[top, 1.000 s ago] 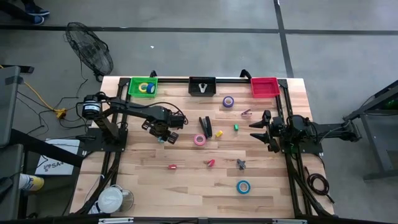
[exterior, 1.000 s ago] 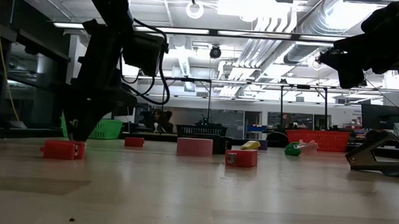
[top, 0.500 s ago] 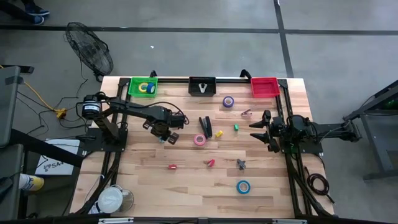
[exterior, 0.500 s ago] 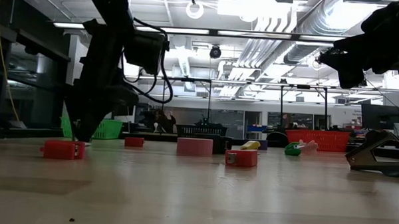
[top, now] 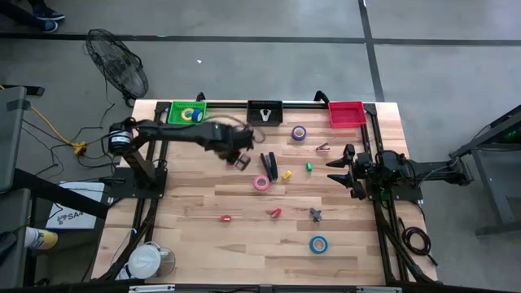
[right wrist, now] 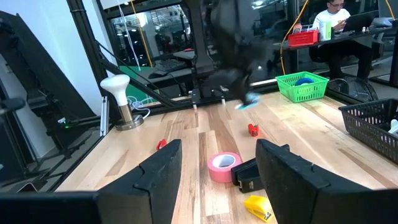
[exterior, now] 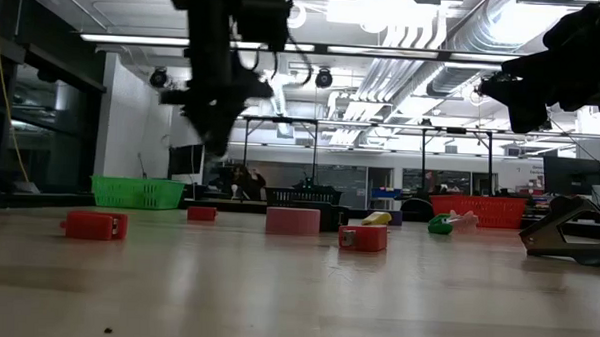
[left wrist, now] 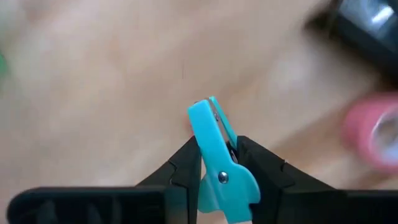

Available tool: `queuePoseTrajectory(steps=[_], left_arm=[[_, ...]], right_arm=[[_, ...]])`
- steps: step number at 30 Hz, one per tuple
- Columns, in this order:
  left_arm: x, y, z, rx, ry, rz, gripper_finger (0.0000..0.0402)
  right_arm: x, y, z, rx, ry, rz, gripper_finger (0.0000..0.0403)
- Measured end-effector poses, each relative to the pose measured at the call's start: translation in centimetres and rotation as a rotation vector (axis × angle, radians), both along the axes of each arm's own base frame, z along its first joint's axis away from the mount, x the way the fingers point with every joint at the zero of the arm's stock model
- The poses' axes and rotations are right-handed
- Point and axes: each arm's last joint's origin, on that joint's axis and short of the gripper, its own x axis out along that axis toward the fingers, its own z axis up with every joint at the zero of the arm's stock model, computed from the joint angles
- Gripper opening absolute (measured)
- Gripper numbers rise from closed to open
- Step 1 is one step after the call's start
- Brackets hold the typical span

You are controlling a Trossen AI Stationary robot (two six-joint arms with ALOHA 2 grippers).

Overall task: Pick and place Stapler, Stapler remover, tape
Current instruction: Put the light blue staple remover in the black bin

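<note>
My left gripper (top: 242,162) hangs above the table just left of the black stapler (top: 268,165), shut on a teal staple remover (left wrist: 214,158). The low view shows the left gripper (exterior: 216,136) well above the tabletop. The pink tape roll (top: 261,183) lies flat near the stapler, the purple roll (top: 299,132) farther back and the teal roll (top: 318,243) toward the near edge. Blue and yellow rolls sit in the green basket (top: 173,120). My right gripper (top: 332,170) waits open at the table's right side. My left gripper pinches the teal staple remover between its two fingers (left wrist: 186,163) near the riveted hinge end (left wrist: 221,177). The remover's jaw end (left wrist: 208,115) sticks out beyond the fingertips. It is lifted clear of the table.
Other staple removers lie scattered: yellow (top: 286,174), green (top: 309,167), red (top: 225,218), another red (top: 276,213), grey (top: 315,214), pink (top: 322,147). A black basket (top: 251,119) and a red basket (top: 346,114) stand along the far edge. A person sits at a desk (right wrist: 329,18) beyond the table.
My left gripper has risen from the tabletop and swung toward the table's right and far side, ending beside the stapler. It has closed on the teal staple remover, which has come up off the table with it.
</note>
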Motion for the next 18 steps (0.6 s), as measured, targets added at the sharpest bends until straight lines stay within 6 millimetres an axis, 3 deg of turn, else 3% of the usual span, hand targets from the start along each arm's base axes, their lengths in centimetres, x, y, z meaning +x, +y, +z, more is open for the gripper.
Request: queuePoseTrajectory(steps=[4,9,18], left_arm=[[1.1,2.8,2.6,0.115,-0.123,-0.001,0.0084],[1.8,6.4,3.9,0.168,-0.299,0.005,0.0084],[3.5,11.7,1.2,0.245,-0.377,0.004,0.0085]], right_arm=[[0.0,0.0,0.0,0.000,0.000,0.000,0.0197],[0.0,0.0,0.0,0.000,0.000,0.000,0.0197],[0.0,0.0,0.0,0.000,0.000,0.000,0.0197]])
